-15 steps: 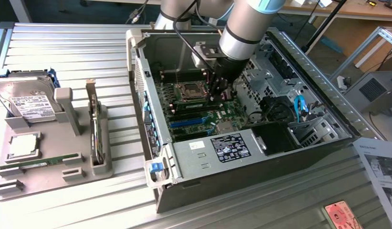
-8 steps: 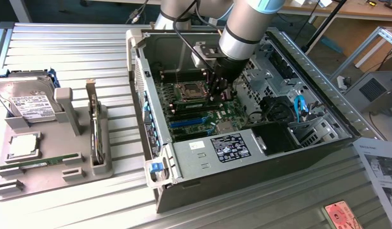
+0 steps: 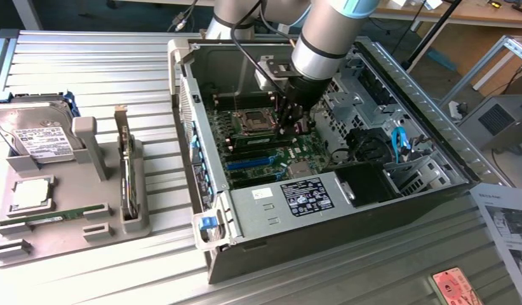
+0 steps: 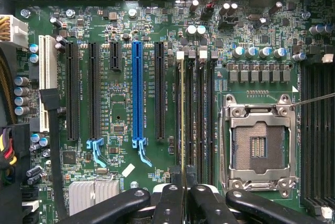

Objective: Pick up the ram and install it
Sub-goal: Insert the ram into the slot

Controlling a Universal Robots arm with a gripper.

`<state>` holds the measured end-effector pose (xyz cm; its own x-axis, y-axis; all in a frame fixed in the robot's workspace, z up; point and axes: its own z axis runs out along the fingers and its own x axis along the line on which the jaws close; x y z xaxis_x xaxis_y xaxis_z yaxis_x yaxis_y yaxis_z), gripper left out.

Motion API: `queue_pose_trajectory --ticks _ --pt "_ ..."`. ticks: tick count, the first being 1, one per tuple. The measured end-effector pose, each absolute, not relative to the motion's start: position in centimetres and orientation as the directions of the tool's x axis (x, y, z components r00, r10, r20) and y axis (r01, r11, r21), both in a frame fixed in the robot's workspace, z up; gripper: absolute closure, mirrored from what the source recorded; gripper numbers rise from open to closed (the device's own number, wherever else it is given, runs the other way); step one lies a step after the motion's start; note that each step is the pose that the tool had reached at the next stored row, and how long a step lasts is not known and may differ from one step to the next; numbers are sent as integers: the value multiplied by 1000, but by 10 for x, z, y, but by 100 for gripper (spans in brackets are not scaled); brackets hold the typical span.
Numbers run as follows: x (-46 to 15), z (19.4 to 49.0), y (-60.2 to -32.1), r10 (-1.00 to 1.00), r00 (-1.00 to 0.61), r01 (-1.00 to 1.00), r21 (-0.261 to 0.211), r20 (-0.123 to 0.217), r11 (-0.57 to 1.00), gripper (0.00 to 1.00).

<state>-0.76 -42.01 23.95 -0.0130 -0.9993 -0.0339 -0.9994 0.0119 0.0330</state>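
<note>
Green stick (the ram (image 4: 181,114)): seen edge-on in the wrist view as a thin pale strip, lying along the memory slot nearest the expansion slots; whether it was fully seated could not be told.
Gripper (image 4: 183,179): fingers drawn together and clamped on the near end of the ram, with only the stick's thickness between them; in the exterior view it (image 3: 293,124) reached down into the open case.
Memory slots (image 4: 201,114): three dark parallel slots beside the ram, between it and the CPU socket.
CPU socket (image 4: 256,145): metal frame, bare contacts in the middle, just beside the slots.
Blue slot (image 4: 137,93): long expansion slot, apart from the ram, with a black slot between them.
Computer case (image 3: 270,210): lying on its side on the ribbed metal table (image 3: 91,70), side panel off, motherboard facing up.
Grey tray (image 3: 108,229): on the table at the exterior view's left, well apart from the case.
Tray contents: a silver hard drive (image 3: 37,133) leaning at the far end, a card with a metal bracket (image 3: 126,171) standing on edge, and a second thin green stick (image 3: 53,217) lying flat near the front.
</note>
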Motion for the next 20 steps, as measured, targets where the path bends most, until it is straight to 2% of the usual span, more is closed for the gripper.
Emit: queue_pose_trajectory --ticks 20 --pt "-9 239 -420 -999 -20 -999 33 -34 19 88"
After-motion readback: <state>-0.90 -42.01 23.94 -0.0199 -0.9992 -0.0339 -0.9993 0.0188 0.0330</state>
